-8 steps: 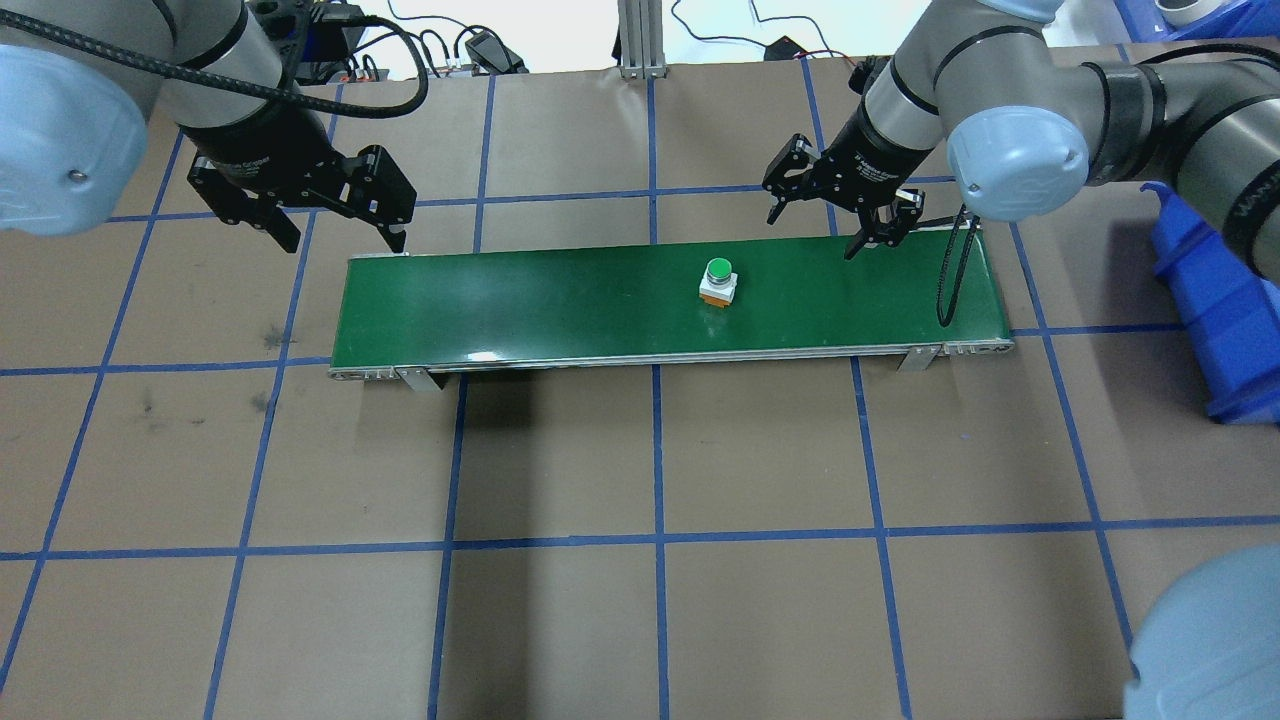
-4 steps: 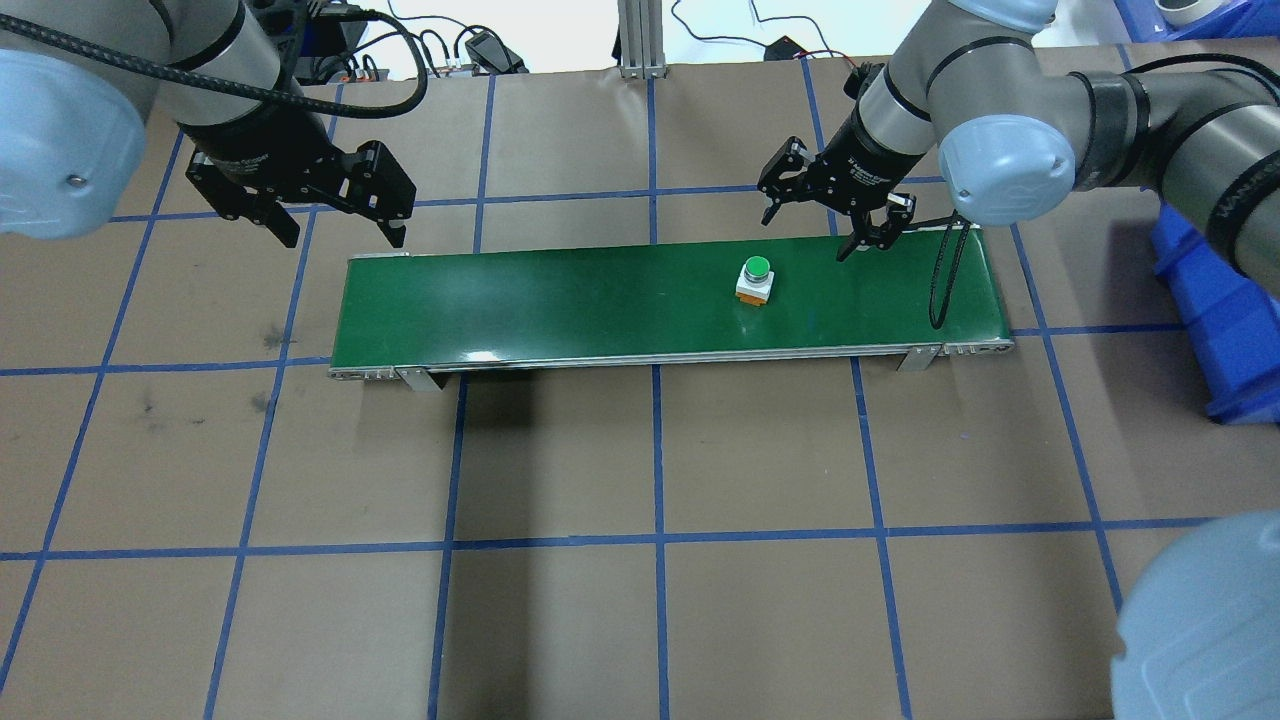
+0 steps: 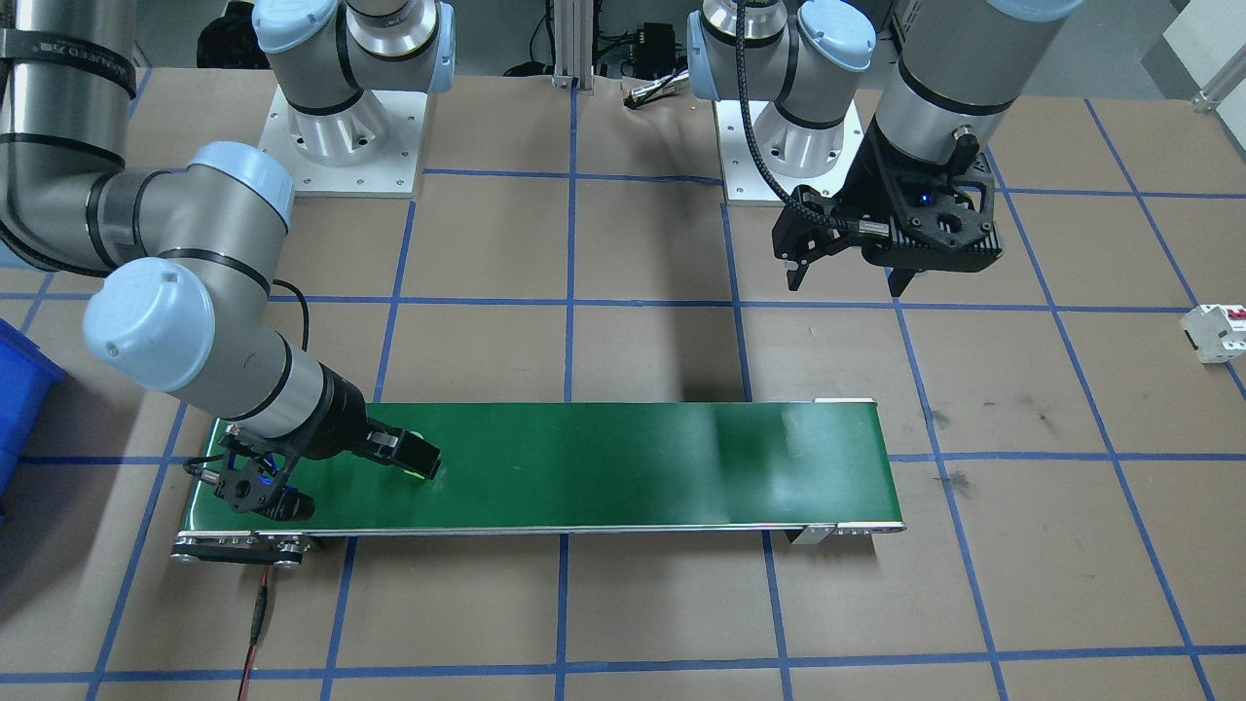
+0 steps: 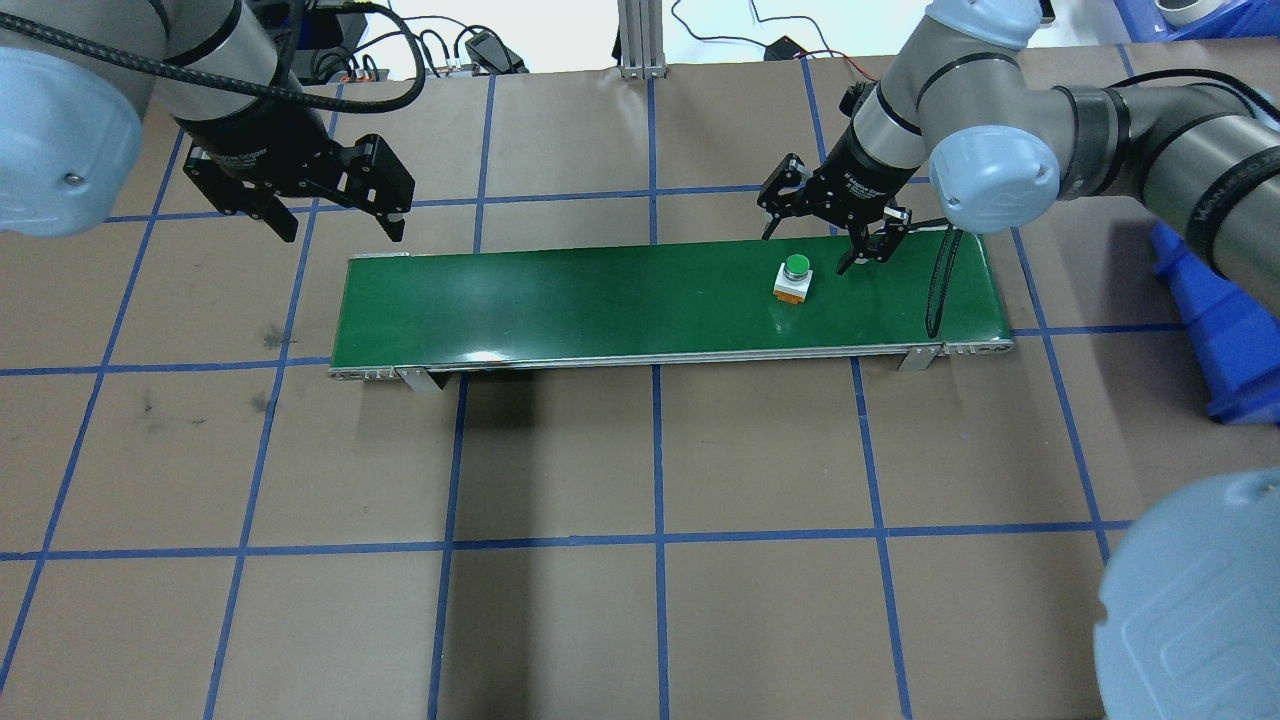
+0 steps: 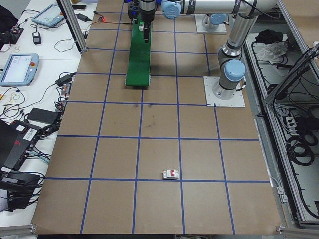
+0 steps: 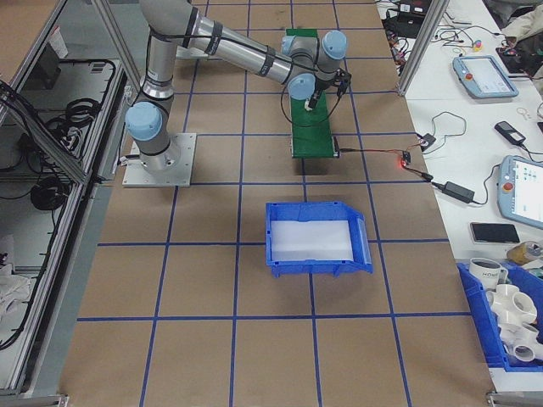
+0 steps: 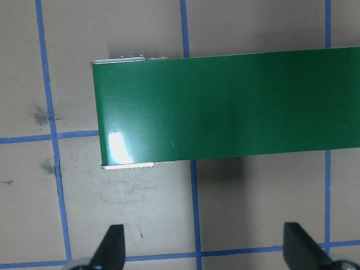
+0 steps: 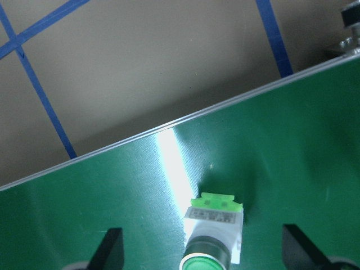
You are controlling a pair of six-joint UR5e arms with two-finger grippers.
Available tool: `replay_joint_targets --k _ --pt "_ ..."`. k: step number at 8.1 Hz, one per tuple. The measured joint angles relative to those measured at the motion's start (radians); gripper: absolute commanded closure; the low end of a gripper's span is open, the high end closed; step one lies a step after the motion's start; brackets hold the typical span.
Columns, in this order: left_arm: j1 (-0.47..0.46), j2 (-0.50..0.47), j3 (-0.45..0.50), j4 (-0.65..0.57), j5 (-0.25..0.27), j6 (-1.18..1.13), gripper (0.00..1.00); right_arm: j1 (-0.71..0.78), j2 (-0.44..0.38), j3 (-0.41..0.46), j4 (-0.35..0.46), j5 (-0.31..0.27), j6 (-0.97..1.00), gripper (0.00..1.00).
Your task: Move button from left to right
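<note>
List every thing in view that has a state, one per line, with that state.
Button: upright on the belt, toward its right end, free of both grippers.
Right gripper: open, low beside the button, not touching it.
Left gripper: open, empty, high up near the belt's left end.
Belt: carrying only the button.
Bin: open-topped, empty.
Breaker: lying on the table, far from the belt.

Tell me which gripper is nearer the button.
Right. The right gripper hangs open just behind the button on the green belt, not touching it. The left gripper is open high up near the belt's opposite end.
</note>
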Motion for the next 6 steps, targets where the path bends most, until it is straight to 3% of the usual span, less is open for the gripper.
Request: replay_joint_targets --k 1,4,5,6 --pt "0.000 0.001 0.000 0.000 0.000 0.000 0.00 0.000 0.008 0.001 0.000 -0.008 -0.005 0.00" --pt "0.000 0.005 -0.004 0.000 0.001 0.002 0.00 0.000 0.021 0.021 0.000 -0.118 -0.046 0.40" --pt "0.000 0.008 -0.005 0.000 0.001 0.002 0.00 0.000 0.024 0.023 0.006 -0.144 -0.062 0.69" --pt "0.000 0.011 -0.005 0.000 0.001 0.003 0.00 -0.001 0.026 0.026 0.020 -0.170 -0.083 0.89"
